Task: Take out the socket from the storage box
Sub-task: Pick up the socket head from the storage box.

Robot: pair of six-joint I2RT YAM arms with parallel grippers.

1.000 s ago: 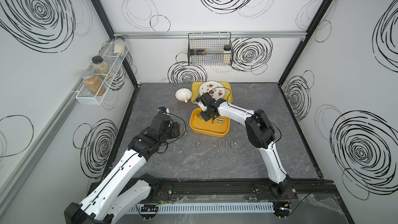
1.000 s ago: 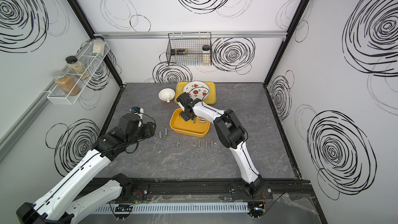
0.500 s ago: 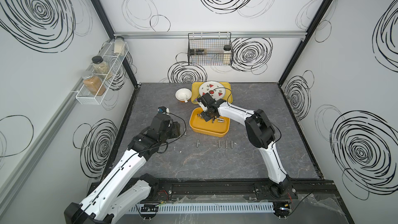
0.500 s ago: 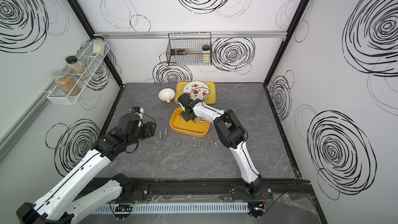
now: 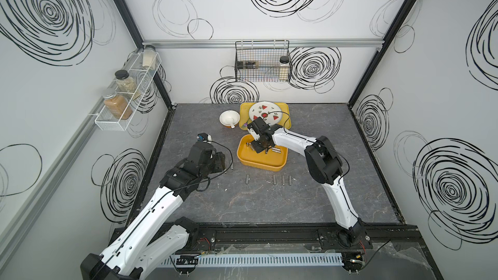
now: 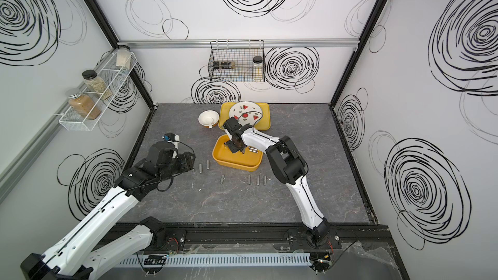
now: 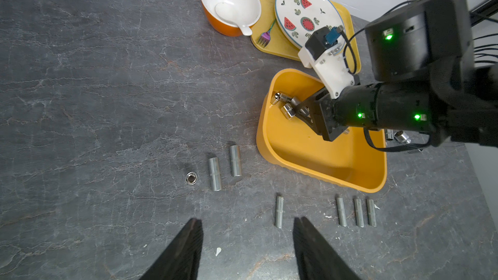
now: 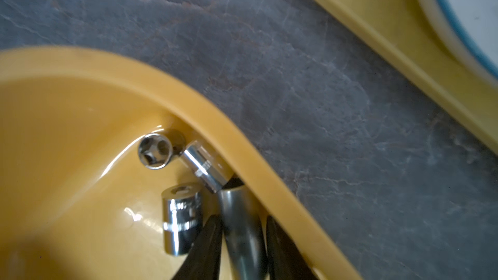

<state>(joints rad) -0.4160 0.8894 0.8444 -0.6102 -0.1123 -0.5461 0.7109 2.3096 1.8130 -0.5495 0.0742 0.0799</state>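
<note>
Lowering open around socket (image 8: pixel 244 241) beside box (image 8: pixel 237 136) wall, right pincer (image 8: pixel 242 220)

Table: dk grey marbled slab (image 5: pixel 272 206), black frame round edges.
Storage box (image 7: pixel 304 146): deep yellow-orange tub, sits flat on slab, approx centre.
Tray (image 7: pixel 269 4): flat yellow, behind box twd back wall; strip of bare slab btwn the two.
Bowl (image 7: pixel 215 20): orange outside, white inside, just beside tray's left edge.
Long sockets, pair (image 7: pixel 214 173): lying parallel, left-front of box, not touching it.
Short socket (image 7: pixel 191 178): upright, open end up, just left of pair.
Single long socket (image 7: pixel 279 211): lying alone in front of box.
Row of three (image 7: pixel 358 212): long sockets, parallel, near box's front wall, apart from each other.
Flecks (image 7: pixel 218 251): few small white bits on slab.
</note>
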